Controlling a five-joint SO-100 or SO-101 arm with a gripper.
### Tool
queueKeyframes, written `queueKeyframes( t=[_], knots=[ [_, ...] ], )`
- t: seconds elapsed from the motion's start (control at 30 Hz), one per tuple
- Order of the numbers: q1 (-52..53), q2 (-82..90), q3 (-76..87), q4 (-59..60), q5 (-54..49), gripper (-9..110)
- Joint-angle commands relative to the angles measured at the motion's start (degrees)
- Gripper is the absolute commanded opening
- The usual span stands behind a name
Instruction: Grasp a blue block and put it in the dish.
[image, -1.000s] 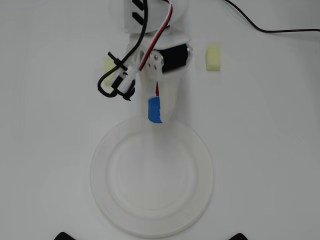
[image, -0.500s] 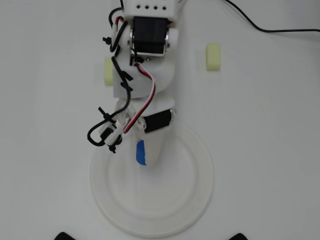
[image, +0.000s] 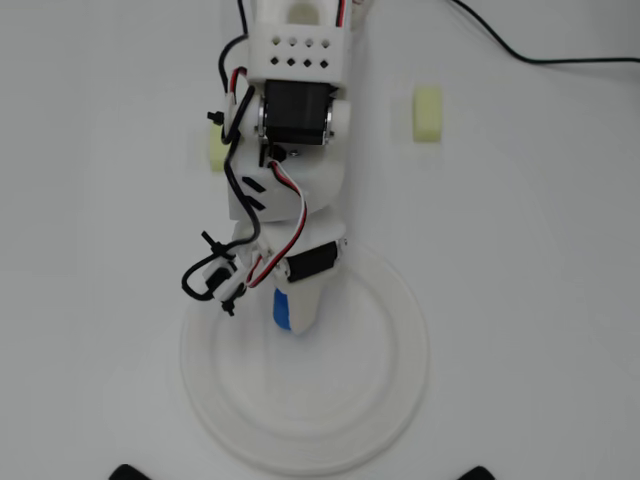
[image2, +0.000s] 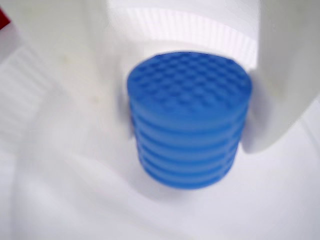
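Sitting between the pincer (image2: 187, 107) fingers, blue block (image2: 189, 120), over dish (image: 400, 380).

Lighting: bright, even, overexposed; in your overhead view the white bench (image: 540, 300) nearly washes out, shadows faint. Your wrist view: soft, blurred throughout; the blue block (image2: 189, 120) between the tool's fingers (image2: 287, 75) casts a faint shadow beneath.

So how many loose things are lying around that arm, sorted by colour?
Blue: 1, the blue block held between the gripper fingers over the dish.
Pale yellow: 2, one foam block to the right of the arm in the overhead view, another half hidden on its left.
White: 1, the dish.
Red: 1, a thing mostly hidden by the arm.
Total: 5.
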Motion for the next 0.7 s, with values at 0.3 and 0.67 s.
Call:
queueKeyframes(
  t=[0.3, 0.67],
  knots=[
    [-0.70, 1.85, -3.25, 1.14, -0.26, 8],
    [-0.79, 7.73, -3.78, 6.33, -0.53, 31]
  ],
)
